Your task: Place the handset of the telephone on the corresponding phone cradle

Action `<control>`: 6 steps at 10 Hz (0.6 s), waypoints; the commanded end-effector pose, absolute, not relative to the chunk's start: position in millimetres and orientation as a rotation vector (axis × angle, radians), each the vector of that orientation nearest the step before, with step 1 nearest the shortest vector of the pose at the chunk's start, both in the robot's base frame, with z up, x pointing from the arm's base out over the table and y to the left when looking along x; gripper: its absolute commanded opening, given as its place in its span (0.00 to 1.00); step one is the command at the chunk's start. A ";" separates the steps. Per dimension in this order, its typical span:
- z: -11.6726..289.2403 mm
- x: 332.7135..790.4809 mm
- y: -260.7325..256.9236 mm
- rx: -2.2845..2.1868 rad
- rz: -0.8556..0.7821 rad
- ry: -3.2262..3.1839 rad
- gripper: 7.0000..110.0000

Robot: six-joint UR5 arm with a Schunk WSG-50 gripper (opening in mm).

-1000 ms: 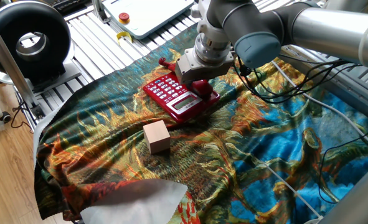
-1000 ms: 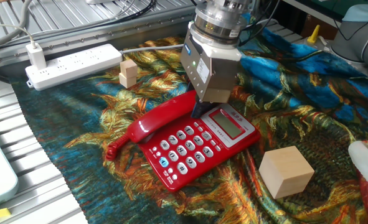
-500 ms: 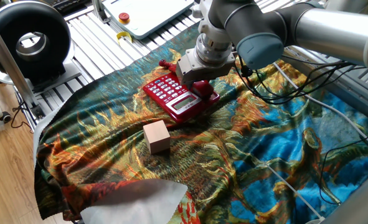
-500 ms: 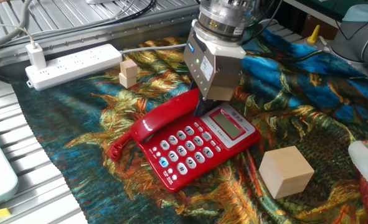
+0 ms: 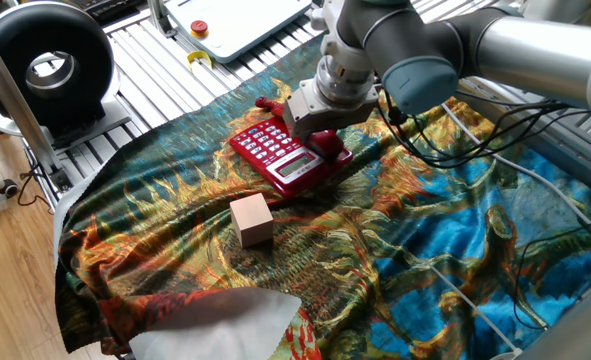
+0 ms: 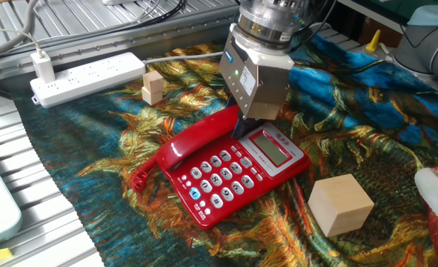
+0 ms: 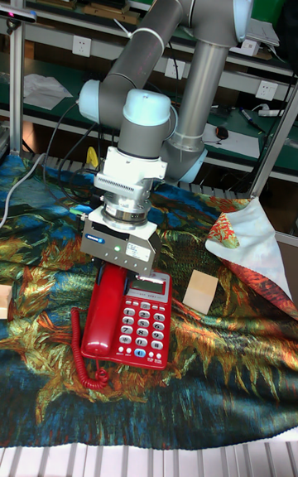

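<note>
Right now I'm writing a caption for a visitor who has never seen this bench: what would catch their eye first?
First the glossy red plastic telephone in the middle of the colourful painted cloth, with its red curved handset lying along the edge away from the display. Directly above it hangs the big grey arm's gripper, down at the handset's end near the display. A tan wooden cube sits apart on the cloth, on the display side.
</note>
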State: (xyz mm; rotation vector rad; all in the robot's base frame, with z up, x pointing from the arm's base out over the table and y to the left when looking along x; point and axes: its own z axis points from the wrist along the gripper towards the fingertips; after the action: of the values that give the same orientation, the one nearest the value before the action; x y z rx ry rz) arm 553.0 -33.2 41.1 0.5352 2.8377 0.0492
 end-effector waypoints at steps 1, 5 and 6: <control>41.6 554.1 -30.3 0.547 0.076 2.828 0.00; 40.6 554.5 -31.8 0.540 0.066 2.830 0.00; 39.5 554.7 -33.5 0.537 0.059 2.830 0.00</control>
State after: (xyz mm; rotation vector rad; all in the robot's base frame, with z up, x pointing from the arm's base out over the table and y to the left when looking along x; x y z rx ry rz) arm 553.3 -32.1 39.6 0.5297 2.8342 0.0538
